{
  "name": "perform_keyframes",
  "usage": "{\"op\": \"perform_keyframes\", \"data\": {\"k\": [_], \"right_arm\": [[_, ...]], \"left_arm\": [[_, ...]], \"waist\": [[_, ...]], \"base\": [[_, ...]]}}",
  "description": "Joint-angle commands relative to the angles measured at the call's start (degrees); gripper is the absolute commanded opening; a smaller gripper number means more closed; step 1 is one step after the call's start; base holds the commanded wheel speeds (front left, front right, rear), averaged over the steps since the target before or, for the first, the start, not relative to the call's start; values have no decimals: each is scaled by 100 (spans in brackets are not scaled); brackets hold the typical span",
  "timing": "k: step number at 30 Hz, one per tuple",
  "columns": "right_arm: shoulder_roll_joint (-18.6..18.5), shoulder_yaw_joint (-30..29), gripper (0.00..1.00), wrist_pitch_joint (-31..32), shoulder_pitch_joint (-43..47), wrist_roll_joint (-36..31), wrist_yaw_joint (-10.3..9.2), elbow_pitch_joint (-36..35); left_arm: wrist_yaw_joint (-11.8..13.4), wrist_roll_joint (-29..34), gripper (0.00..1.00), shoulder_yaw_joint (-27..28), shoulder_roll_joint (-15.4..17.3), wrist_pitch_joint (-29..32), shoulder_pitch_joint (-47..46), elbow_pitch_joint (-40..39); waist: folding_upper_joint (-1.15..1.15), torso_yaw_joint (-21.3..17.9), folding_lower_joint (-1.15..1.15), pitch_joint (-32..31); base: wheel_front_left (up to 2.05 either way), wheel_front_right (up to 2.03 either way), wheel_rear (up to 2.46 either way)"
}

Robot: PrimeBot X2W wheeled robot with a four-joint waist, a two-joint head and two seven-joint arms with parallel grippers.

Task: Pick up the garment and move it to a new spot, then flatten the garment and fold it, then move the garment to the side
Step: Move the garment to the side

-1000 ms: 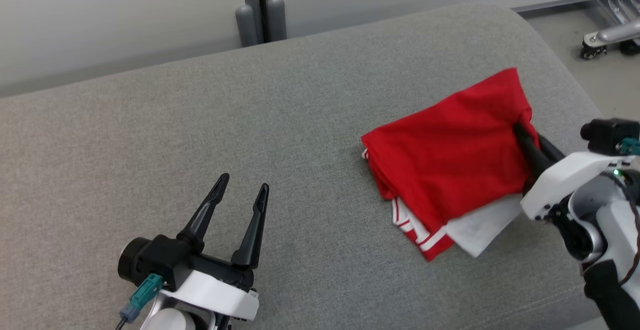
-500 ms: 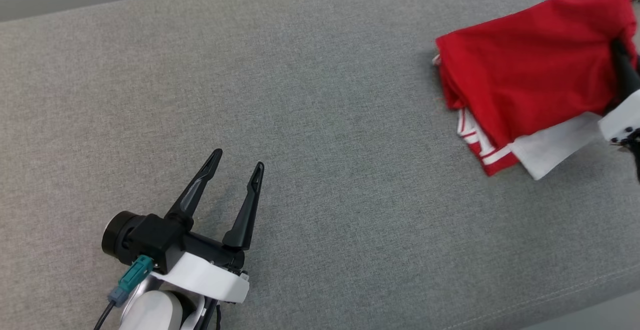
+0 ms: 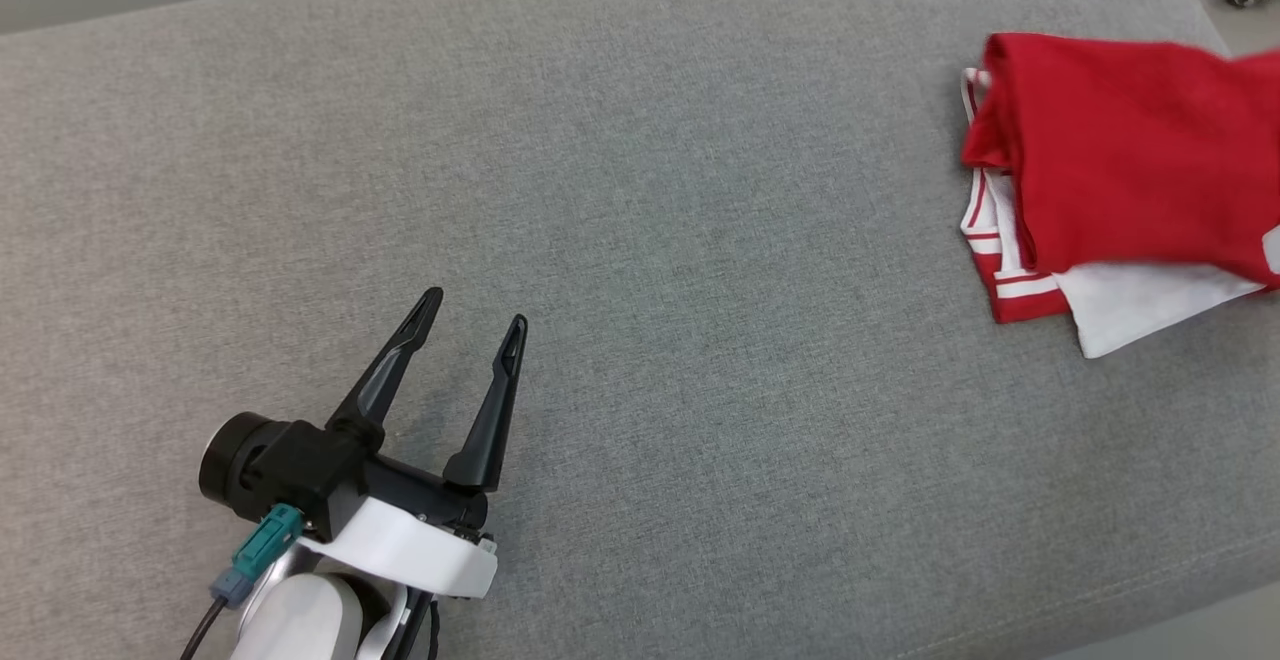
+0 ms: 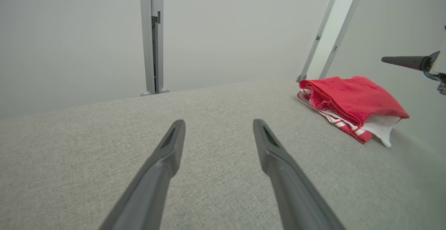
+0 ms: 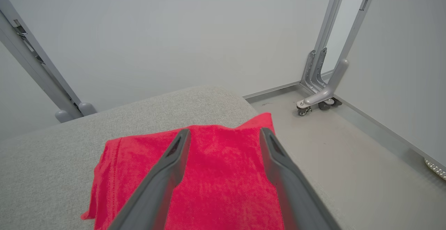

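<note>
The garment is a folded red piece with white stripes and a white layer beneath. It lies flat at the right end of the grey cushion. The left wrist view shows the garment at the far right. My right gripper hovers open just above the garment, with nothing between its fingers. One of its fingers pokes in at the right edge of the left wrist view. My left gripper is open and empty over the cushion's near left part, far from the garment; its own view shows my left gripper over bare cushion.
The cushion's right edge drops to a grey floor just past the garment. A wheeled metal frame stands on that floor by the wall. A grey post rises behind the cushion's far edge.
My right gripper has opened and let go of the garment, which now lies flat near the cushion's right end. The head camera has shifted. The left gripper has moved a little lower.
</note>
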Motion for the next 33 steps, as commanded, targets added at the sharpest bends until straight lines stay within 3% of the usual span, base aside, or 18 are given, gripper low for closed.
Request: {"op": "perform_keyframes", "data": {"k": [1,9,21,25,33], "right_arm": [[-47,-11,100,-166,-72,-60,-1,13],[-167,43,100,-650,152,-404,-1,-393],[-16,-133,100,-550,1553,-812,-1,-2442],[188,-337,100,-344,2357,-943,0,-3259],[983,-772,100,-18,4133,-1191,-1,-4772]], "left_arm": [[21,-32,100,15,11,-45,-101,12],[102,-189,100,106,-88,-248,39,216],[310,-418,100,637,-47,-420,392,326],[404,-465,100,791,-42,-428,575,338],[566,-513,100,894,-108,-434,931,489]], "waist": [[0,43,0,-62],[0,322,0,-600],[0,835,0,-1667],[0,1013,0,-1941],[0,1299,0,-2168]], "base": [[0,0,0],[0,0,0],[0,0,0],[0,0,0],[0,0,0]]}}
